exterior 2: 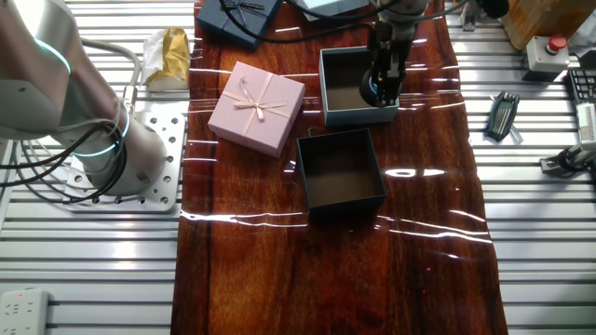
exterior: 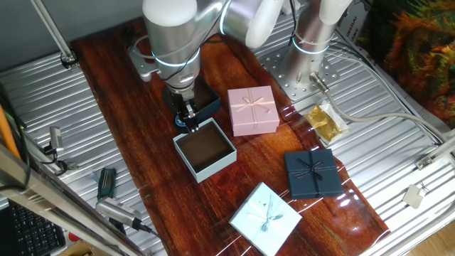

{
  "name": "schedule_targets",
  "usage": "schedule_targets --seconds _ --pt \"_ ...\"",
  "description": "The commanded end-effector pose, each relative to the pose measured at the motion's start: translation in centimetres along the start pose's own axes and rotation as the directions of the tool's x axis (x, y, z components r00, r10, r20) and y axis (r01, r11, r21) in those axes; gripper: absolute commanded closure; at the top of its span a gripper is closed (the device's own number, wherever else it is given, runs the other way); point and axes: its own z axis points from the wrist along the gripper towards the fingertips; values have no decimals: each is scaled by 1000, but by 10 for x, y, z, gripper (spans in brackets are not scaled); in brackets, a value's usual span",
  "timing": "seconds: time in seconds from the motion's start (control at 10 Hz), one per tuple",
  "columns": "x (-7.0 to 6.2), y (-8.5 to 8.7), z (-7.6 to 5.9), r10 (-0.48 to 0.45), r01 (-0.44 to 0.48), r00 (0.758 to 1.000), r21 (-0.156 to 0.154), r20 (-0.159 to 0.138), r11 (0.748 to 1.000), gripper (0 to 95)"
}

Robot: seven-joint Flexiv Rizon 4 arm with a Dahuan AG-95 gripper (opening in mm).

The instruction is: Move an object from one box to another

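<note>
Gripper [exterior 2: 380, 90] is hanging at the inner edge of the square pale blue lidless box with the dark brown inside [exterior 2: 328, 74], its two fingers pinching the small round blue-rimmed disc [exterior 2: 372, 91], which is showing well above that box's floor near the wall facing the dark box. Carrying looks finished; placing is the step in hand. Next comes spreading the fingers and rising straight, without clipping the wall. Left to right in the other fixed view are sitting a pink square gift box with a ribbon bow [exterior 2: 256, 107], the small square dark navy tray [exterior 2: 341, 174], apparently empty, and the pale blue box. One fixed view is partly hiding the disc behind the fingers, while showing a navy ribboned gift box [exterior: 313, 173] and a pale blue ribboned one [exterior: 266, 218] whole.
</note>
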Motion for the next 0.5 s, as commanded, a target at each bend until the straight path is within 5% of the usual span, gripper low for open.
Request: schedule_targets --seconds 0.1,0.5 --pt "0 0 0 -2 2 1000 0 2 1000 950" --pt "0 0 0 -44 44 999 1 10 999 950"
